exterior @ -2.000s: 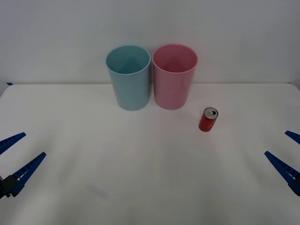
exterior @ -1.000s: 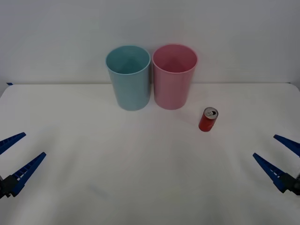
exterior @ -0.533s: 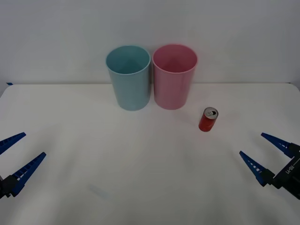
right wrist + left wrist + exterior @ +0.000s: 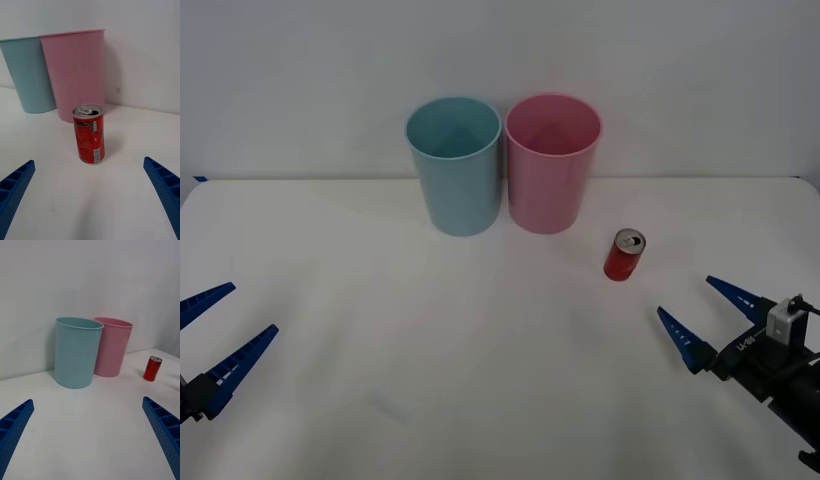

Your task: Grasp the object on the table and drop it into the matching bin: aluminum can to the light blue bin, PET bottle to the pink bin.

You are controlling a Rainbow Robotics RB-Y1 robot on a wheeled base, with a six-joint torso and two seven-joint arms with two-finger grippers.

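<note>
Plain white desk [image 4: 380, 330] against a blank wall, nothing fancy. Right claw [image 4: 708, 313] sits low near the desk's right side, fingers spread wide with nothing between them, pointing forward and a bit inward. The can [image 4: 624, 255] stands upright just ahead of it and toward the middle, still apart from both fingers. From the right wrist cam the can [image 4: 88, 133] lines up pretty much dead centre in the gap, silver top up, so its long axis is vertical and a straight push forward looks like it'd put a finger on each side. That arm is clearly the nearer one. Left claw [image 4: 212, 337] is parked way over on the left, also wide open and empty. Behind the can, the pink bin [image 4: 552, 163] is closest, touching or nearly touching the blue bin [image 4: 455, 165] on its left, which is where I'd say the can belongs.
</note>
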